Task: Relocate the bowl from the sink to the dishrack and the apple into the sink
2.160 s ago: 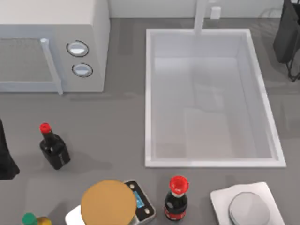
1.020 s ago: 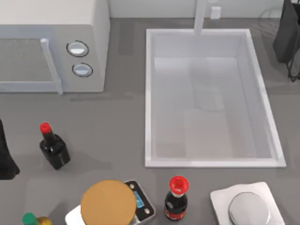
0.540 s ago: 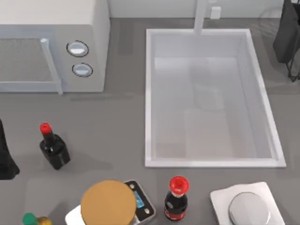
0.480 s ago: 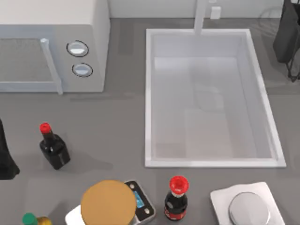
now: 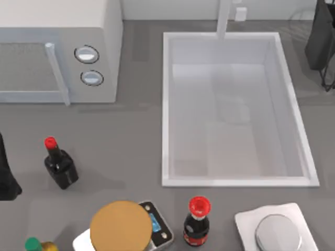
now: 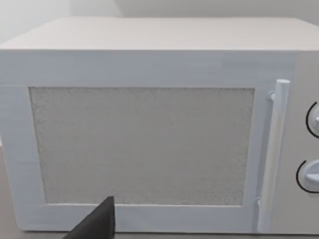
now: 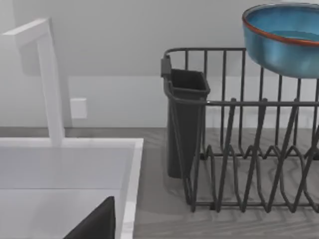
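Note:
The white sink (image 5: 166,110) stands right of the table's middle with nothing in its basin (image 7: 60,189), and its faucet post (image 5: 224,18) rises at the far rim. The blue bowl (image 7: 284,40) with a reddish-brown rim sits up at the top of the dark wire dishrack (image 7: 239,159) in the right wrist view. The apple is out of view. My right arm (image 5: 320,42) hangs at the far right corner, facing the rack. My left arm (image 5: 6,178) stays parked at the left edge, facing the microwave (image 6: 149,129).
A white microwave (image 5: 57,52) fills the far left. Along the near edge stand a dark red-capped bottle (image 5: 60,164), a scale bearing a flat tan disc (image 5: 120,227), a cola bottle (image 5: 197,222) and a white tray with a grey disc (image 5: 277,232). The rack holds a dark cutlery cup (image 7: 185,119).

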